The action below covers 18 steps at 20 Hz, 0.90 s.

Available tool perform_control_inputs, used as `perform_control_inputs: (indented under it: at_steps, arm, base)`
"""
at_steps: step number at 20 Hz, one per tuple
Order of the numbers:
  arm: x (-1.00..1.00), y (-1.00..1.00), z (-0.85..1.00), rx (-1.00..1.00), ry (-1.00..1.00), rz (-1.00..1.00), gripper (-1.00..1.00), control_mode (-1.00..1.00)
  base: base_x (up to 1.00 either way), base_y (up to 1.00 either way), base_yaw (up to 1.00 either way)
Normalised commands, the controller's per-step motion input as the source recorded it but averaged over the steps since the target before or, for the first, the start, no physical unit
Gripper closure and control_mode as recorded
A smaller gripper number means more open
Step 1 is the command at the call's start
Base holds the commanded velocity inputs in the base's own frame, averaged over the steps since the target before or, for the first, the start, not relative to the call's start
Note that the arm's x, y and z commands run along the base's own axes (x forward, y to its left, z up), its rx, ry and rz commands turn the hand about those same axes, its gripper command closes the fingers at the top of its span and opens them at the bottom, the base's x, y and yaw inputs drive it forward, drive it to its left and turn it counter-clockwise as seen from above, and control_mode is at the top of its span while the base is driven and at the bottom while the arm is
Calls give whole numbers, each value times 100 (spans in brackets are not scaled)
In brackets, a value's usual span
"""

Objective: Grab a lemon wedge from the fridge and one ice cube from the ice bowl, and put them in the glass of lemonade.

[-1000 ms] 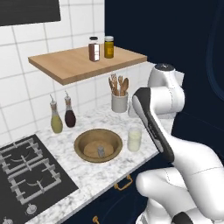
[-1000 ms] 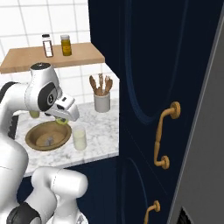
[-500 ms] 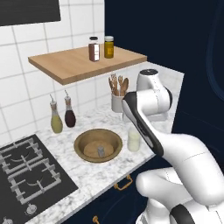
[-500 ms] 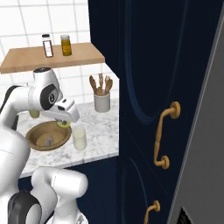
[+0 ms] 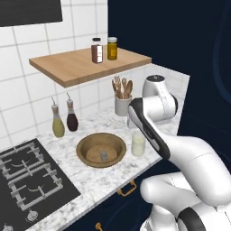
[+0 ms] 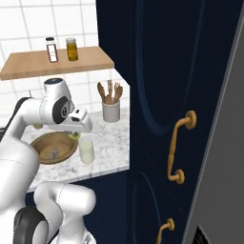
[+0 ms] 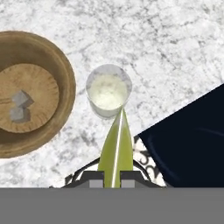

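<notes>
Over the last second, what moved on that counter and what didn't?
The arm swung in toward the counter, carrying the gripper with the lemon wedge pinched in it to just above the glass of lemonade. The wedge hasn't been let go. The ice bowl, glass, utensil crock and bottles stayed put.

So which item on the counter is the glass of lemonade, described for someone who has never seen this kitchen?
Start at the white marble counter under the wooden wall shelf. Find the wide, shallow brown wooden bowl holding grey ice cubes; the glass of lemonade stands just right of it, near the counter's front edge. It is a small, straight-sided, pale yellowish tumbler, unlike the grey-white crock of wooden utensils by the wall.
</notes>
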Motion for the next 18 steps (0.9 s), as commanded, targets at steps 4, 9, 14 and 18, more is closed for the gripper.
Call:
perform_control_inputs:
  at_steps: [4, 9, 14, 18]
  arm:
    - [21, 13, 2, 0, -3, 0, 100, -100]
    - [67, 5, -1, 0, 0, 0, 100, -100]
    - [48, 0, -2, 0, 0, 0, 100, -100]
    - [11, -1, -12, 0, 0, 0, 100, -100]
  base:
    - [0, 0, 0]
    - [0, 0, 0]
    - [0, 0, 0]
    - [0, 0, 0]
